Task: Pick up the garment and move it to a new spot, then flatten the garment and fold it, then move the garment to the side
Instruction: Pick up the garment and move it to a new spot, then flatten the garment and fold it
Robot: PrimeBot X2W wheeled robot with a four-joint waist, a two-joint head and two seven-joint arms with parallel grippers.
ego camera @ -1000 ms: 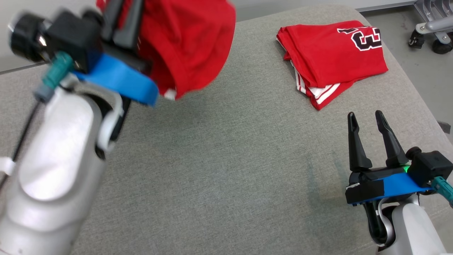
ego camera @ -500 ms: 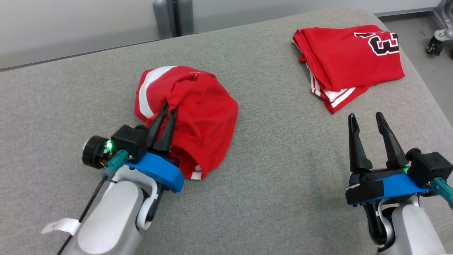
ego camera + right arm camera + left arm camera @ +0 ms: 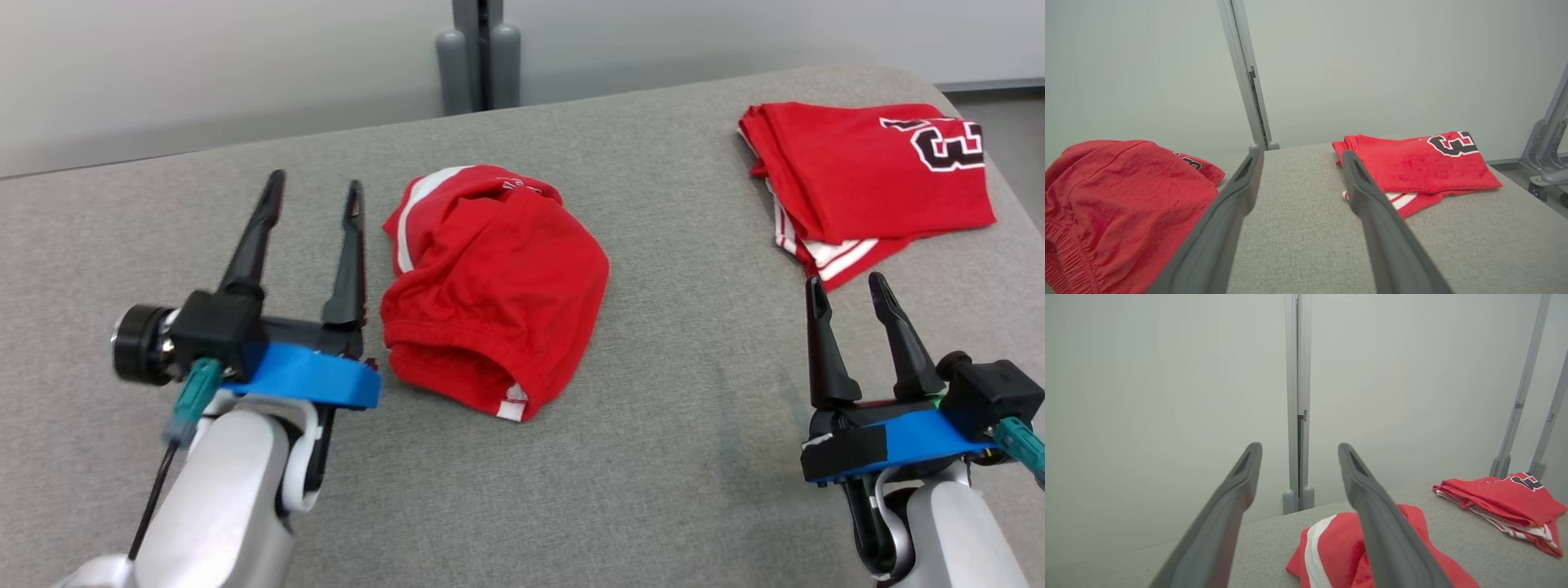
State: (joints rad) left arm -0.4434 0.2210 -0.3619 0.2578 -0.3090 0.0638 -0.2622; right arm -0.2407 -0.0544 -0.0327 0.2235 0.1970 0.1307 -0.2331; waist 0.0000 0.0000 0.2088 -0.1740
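Surface: you are looking down on a grey woven fabric top (image 3: 653, 474), which is spreading across the head view and rounding off at its far right corner.
Garment: the crumpled red garment (image 3: 494, 290) is lying near the middle of the surface, bunched into a mound, with a white stripe curving over its far side.
Left gripper: the left gripper (image 3: 315, 184) is hovering just beside the garment's left edge, fingers spread apart and gripping nothing.
Right gripper: the right gripper (image 3: 844, 280) is waiting at your lower right, fingers parted and empty.
Folded jersey: a folded red jersey (image 3: 873, 175) with dark numerals is lying at the far right corner, well apart from the garment.
Wall: a plain pale wall (image 3: 204, 73) is running behind the far edge.
Post: a grey upright post (image 3: 478, 57) is standing against that wall.
Floor: grey floor (image 3: 1515, 173) is showing past the right edge, where a metal frame (image 3: 1545, 163) is standing.
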